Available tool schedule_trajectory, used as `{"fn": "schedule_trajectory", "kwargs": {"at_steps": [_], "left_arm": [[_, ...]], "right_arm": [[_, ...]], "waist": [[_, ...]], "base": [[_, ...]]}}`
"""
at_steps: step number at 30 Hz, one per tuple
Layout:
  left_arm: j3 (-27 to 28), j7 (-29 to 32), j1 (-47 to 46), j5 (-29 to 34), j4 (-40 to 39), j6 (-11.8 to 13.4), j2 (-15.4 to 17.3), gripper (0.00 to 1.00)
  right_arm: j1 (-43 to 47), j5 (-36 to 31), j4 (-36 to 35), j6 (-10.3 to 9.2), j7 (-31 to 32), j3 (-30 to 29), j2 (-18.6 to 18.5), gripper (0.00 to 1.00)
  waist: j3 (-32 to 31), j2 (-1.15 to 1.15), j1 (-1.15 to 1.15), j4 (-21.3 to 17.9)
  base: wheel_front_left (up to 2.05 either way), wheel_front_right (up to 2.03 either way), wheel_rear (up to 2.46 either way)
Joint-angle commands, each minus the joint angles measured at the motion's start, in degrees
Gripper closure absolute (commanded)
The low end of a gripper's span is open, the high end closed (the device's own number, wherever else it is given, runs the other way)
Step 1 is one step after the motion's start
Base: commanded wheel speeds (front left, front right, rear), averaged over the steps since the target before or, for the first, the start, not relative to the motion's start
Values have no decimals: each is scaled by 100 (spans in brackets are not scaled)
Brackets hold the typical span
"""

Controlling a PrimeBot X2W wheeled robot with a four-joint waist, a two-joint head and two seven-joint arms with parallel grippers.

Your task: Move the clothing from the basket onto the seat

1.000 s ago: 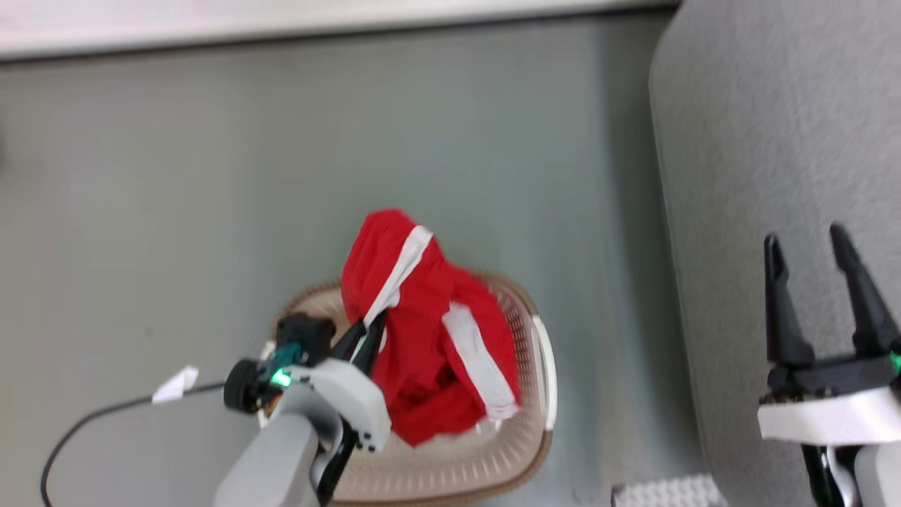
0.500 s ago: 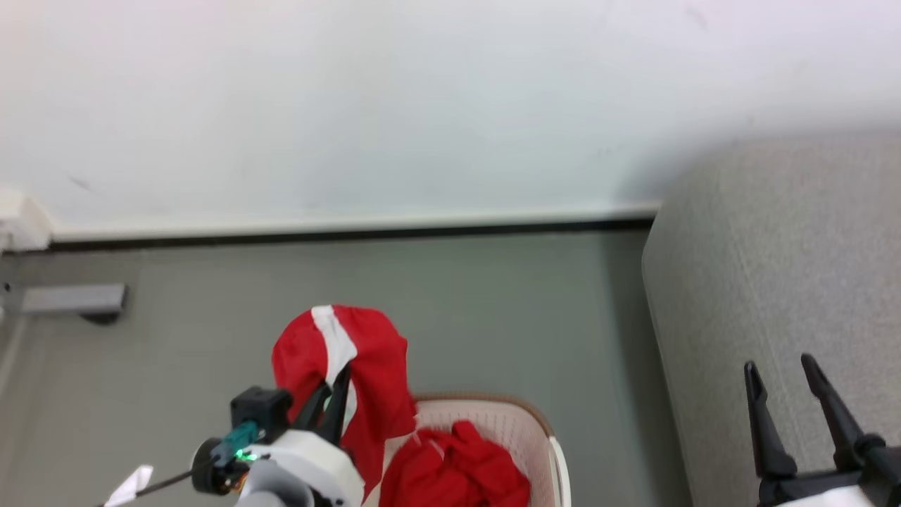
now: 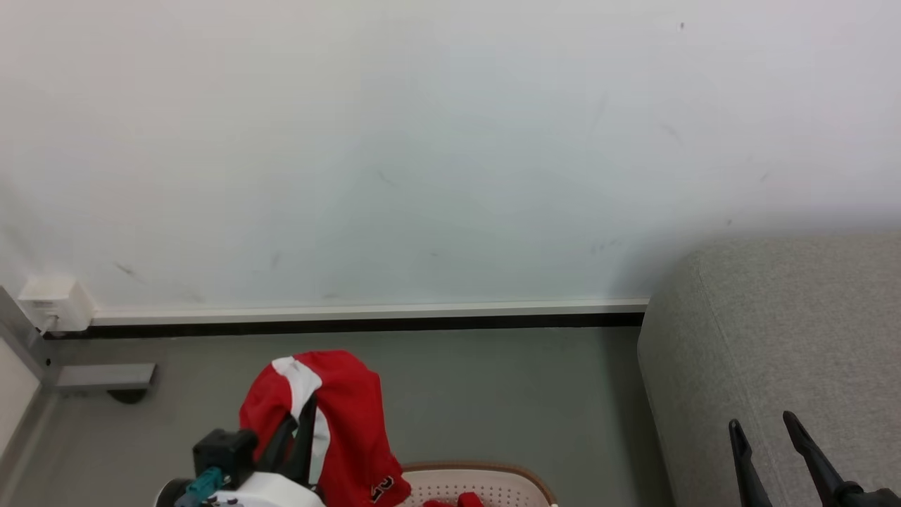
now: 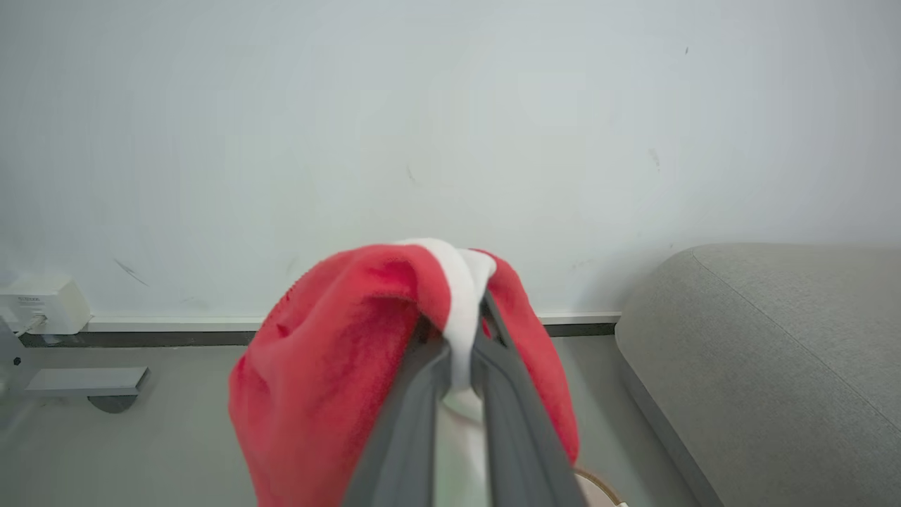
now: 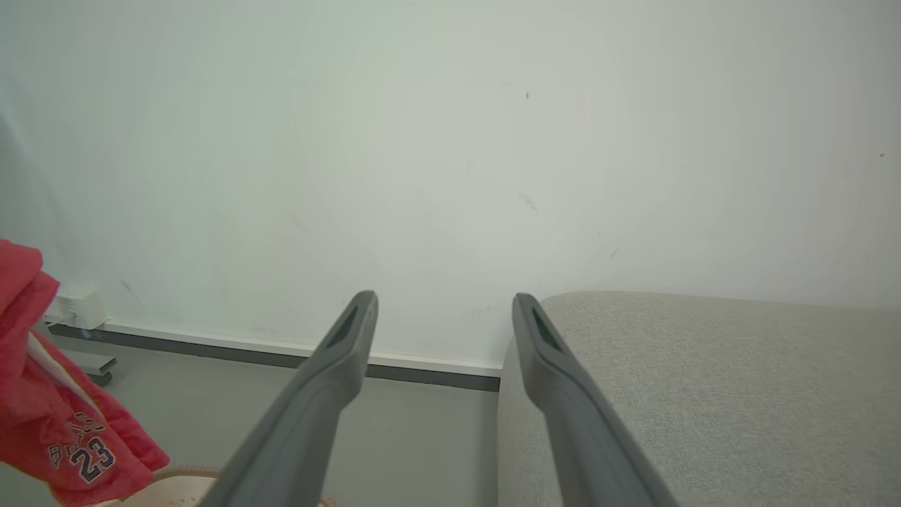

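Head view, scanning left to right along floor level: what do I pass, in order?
white wall box → grey bracket → red garment pinched in the left gripper → basket → sofa. The open right gripper overlaps the sofa, so it is left unplaced.

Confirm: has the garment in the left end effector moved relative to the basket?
Yes. The garment rose: a second ago it draped into the basket; now it hangs from the left end effector, left of the rim.
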Motion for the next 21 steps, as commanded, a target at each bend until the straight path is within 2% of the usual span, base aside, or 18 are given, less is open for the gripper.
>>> {"fn": "schedule_trajectory", "kwargs": {"at_steps": [1, 21], "left_arm": [[46, -3, 104, -3, -24, 17, 45, 100], [96, -3, 113, 18, -84, -4, 132, 100]], "right_arm": [[73, -34, 22, 15, 5, 28, -3, 0], [1, 53, 111, 15, 5, 150, 15, 0]], "waist": [[-50, 0, 2, 4], [41, 0, 2, 3]], "base": [[0, 0, 0], [0, 0, 0]]}}
